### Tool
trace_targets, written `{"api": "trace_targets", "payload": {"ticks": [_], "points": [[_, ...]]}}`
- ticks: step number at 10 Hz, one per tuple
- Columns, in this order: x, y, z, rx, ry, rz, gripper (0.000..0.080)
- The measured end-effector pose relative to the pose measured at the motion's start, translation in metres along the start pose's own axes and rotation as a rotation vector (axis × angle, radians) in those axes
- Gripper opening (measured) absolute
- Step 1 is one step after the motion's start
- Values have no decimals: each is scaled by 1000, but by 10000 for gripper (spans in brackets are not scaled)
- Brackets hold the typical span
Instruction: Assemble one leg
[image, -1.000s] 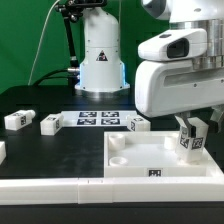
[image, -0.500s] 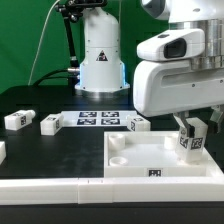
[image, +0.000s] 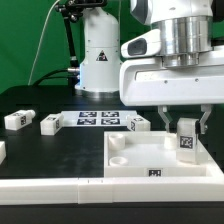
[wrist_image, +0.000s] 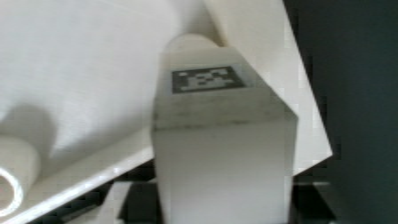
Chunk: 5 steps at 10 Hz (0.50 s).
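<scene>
My gripper (image: 185, 128) is shut on a small white leg (image: 187, 140) with a black-and-white tag, holding it upright over the near corner, on the exterior view's right, of the large white panel (image: 150, 150). In the wrist view the leg (wrist_image: 217, 120) fills the centre between my dark fingers (wrist_image: 139, 198), its tagged end pointing away over the panel (wrist_image: 89, 70). A round socket (wrist_image: 15, 165) shows at the panel's edge. I cannot tell if the leg's end touches the panel.
Three more small tagged legs lie on the black table: one (image: 15, 120) at the exterior view's left, one (image: 49, 124) beside it, one (image: 137, 124) by the marker board (image: 98, 119). The robot base (image: 100, 55) stands behind. A white rail (image: 60, 188) runs along the front.
My arm has shifted towards the exterior view's left and turned about its wrist. The leg stays in my grip over the same panel corner.
</scene>
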<state>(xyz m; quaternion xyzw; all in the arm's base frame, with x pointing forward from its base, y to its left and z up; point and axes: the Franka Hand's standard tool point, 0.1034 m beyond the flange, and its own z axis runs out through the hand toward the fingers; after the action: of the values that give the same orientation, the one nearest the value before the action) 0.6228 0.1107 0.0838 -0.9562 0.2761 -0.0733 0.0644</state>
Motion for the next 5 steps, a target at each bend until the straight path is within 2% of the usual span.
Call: {"api": "trace_targets", "payload": {"ticks": [2,5], "points": [[3,4,0,25,-21,285,298],[3,5,0,39,-41,577,298]]}}
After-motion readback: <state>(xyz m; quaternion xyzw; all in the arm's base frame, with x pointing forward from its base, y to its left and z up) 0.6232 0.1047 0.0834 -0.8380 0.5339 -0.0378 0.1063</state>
